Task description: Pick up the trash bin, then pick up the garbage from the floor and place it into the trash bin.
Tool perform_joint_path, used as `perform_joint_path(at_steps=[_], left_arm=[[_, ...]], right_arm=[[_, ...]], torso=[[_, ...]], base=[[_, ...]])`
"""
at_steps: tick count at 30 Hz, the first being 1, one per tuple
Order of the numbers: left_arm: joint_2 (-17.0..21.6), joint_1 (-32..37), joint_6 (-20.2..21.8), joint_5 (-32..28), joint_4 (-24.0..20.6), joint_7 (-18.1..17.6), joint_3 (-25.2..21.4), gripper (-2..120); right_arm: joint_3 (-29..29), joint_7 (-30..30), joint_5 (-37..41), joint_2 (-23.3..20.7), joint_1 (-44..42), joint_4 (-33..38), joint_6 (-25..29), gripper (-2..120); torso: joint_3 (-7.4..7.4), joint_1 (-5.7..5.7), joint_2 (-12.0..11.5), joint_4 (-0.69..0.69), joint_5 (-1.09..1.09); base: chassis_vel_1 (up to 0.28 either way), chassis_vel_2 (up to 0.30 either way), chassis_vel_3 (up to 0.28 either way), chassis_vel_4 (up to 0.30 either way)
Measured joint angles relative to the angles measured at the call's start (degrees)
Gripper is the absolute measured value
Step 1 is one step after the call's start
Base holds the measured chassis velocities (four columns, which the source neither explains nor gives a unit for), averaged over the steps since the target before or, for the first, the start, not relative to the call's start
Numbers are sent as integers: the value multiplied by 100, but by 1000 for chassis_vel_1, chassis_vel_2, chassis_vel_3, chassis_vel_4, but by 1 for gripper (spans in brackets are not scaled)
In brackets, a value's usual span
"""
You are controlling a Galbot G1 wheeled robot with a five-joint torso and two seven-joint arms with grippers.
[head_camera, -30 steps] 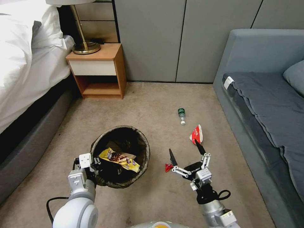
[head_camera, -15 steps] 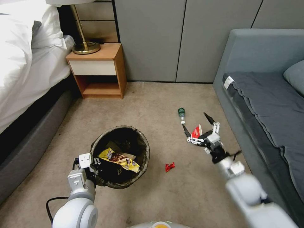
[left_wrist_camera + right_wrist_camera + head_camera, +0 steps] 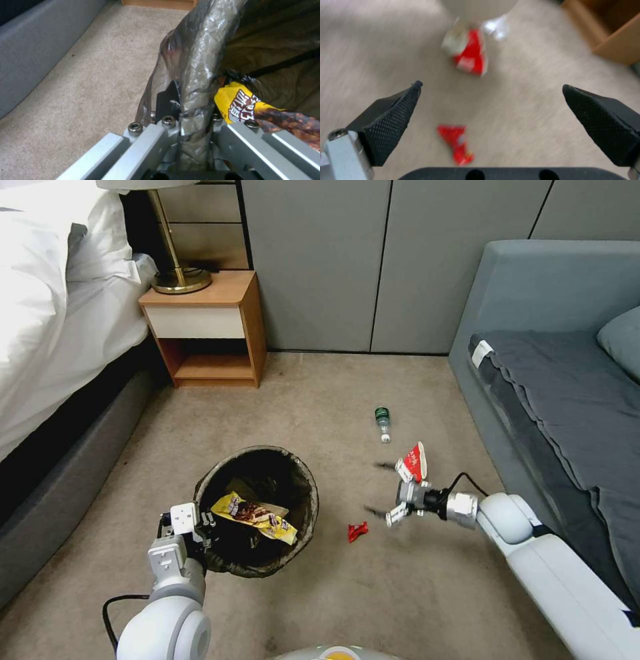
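The trash bin, lined with a dark bag, stands on the carpet with a yellow and brown wrapper inside. My left gripper is shut on its near rim; the left wrist view shows the left gripper pinching the bag-covered rim of the trash bin. My right gripper is open, low over the floor, pointing left. Garbage on the carpet: a small red wrapper just left of it, a red and white wrapper beside its wrist, and a green-labelled bottle farther off. The blurred right wrist view shows the open right gripper above the small red wrapper.
A grey sofa runs along the right. A wooden nightstand with a lamp stands at the back left beside a white bed. Open carpet lies between the bin and the sofa.
My right arm swung out over the red and white wrapper, then dropped low and turned, so the open gripper now points left between the two red wrappers. The bin has barely shifted.
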Motion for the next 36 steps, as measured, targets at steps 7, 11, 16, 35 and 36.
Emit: perform_joint_path(at_steps=[7, 11, 16, 35, 36], left_arm=[[-30, 19, 0, 38, 15, -1, 26, 0], [-41, 36, -2, 46, 15, -1, 26, 0], [-42, 75, -36, 47, 31, -1, 10, 0], [-51, 129, -65, 76, 34, -5, 22, 0], [-51, 129, -67, 79, 31, -5, 23, 0]], right_arm=[[-170, -7, -702, 455, 302, -964, 195, 100], [-158, -12, -1045, 732, 479, -1391, 266, 100], [-160, 277, -1314, 1091, 742, -1925, 305, 100], [-231, 865, -1519, 1603, 1181, -2895, 241, 100], [-248, 871, -1515, 1613, 1159, -2895, 233, 100]], torso=[[-1, 0, 0, 0, -2], [0, 0, 0, 3, 0], [-1, 0, 0, 2, 0], [0, 0, 0, 1, 0], [-1, 0, 0, 1, 0]], base=[[0, 0, 0, 0], [0, 0, 0, 0], [0, 0, 0, 0], [0, 0, 0, 0], [0, 0, 0, 0]])
